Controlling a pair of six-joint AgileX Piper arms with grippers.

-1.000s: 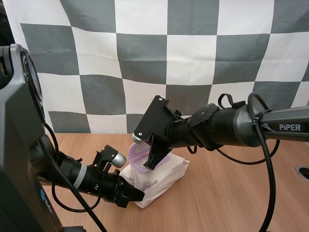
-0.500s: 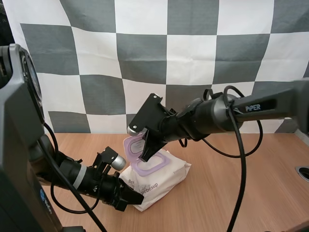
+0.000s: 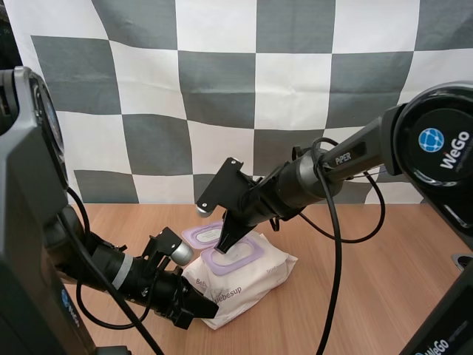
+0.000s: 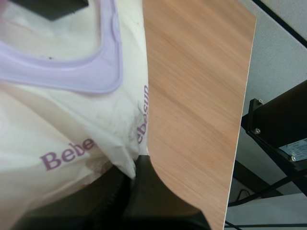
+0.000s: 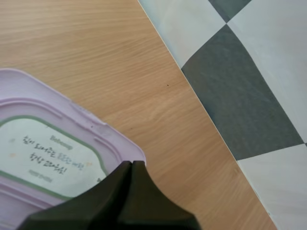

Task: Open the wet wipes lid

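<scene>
A white wet wipes pack [image 3: 247, 279] lies on the wooden table [image 3: 355, 296], its purple opening frame [image 3: 238, 260] facing up. The purple lid [image 3: 201, 235] is flipped back and lies open behind the frame. My right gripper [image 3: 224, 248] points down between lid and frame, its fingers together as one wedge. In the right wrist view the right gripper [image 5: 131, 164] touches the rim of the lid [image 5: 53, 148], whose labelled inner face shows. My left gripper [image 3: 205, 305] is shut on the pack's near corner; the left wrist view has the left gripper [image 4: 136, 165] pinching the pack [image 4: 67, 124].
Bare wooden table [image 4: 192, 96] stretches to the right of the pack, up to the table's edge. A round hole [image 3: 464, 263] sits at the far right of the tabletop.
My right gripper swung the lid up and over, and it now lies flat behind the frame. The gripper dropped lower. The pack settled flatter; the left gripper kept its hold.
</scene>
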